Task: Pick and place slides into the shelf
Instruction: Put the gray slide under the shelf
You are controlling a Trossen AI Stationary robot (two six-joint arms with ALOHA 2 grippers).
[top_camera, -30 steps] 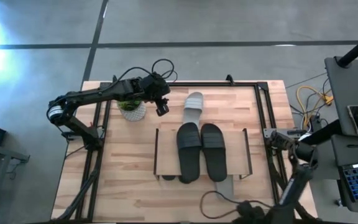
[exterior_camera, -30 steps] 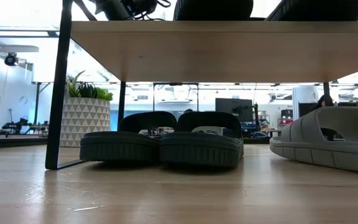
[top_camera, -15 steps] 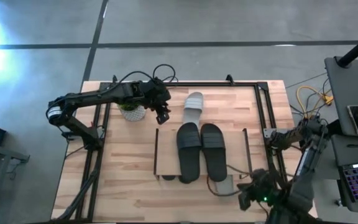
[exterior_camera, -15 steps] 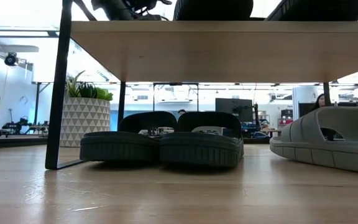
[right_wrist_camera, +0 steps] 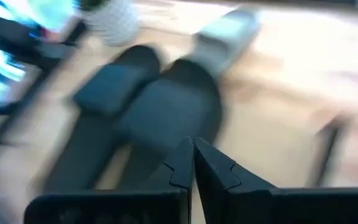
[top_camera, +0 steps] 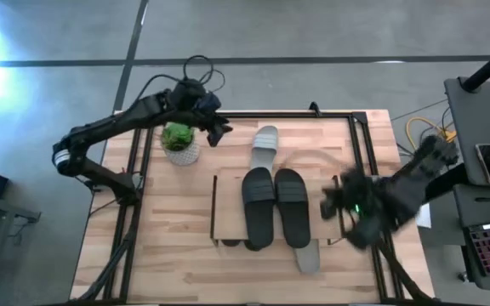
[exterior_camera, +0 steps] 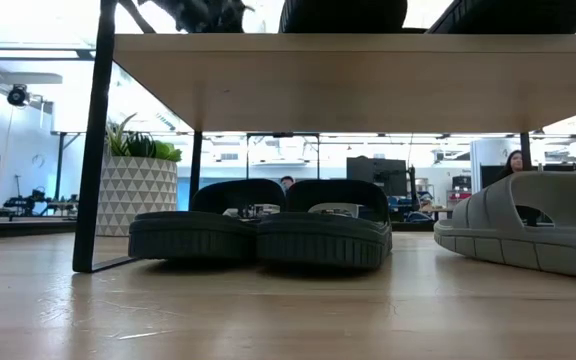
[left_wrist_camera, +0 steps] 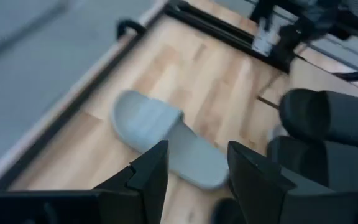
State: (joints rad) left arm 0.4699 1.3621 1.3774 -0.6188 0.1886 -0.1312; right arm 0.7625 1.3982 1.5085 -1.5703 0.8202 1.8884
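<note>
A: From above, what lies on the pale butcher-block wooden tabletop?

B: A low shelf with a light plank top and thin black metal side frames sits mid-table. Two matte black slide sandals with broad ribbed straps lie side by side on its top. A light grey moulded slide rests on the tabletop just beyond the shelf's far edge; another grey slide pokes out at the near edge, mostly hidden. A small green plant in a white faceted pot stands far left.

A: The arms?

B: The left gripper hangs near the far edge, between plant and grey slide. The right gripper is smeared, just right of the shelf.

A: And at table level?

B: Under the plank, two more dark slides with ridged soles sit touching; a grey one lies to the right, cut off by the edge.

A: Left wrist view?

B: Its fingers stand apart, empty, above the grey slide.

A: Right wrist view?

B: Blurred; its fingers look pressed together, holding nothing, over the black pair.
</note>
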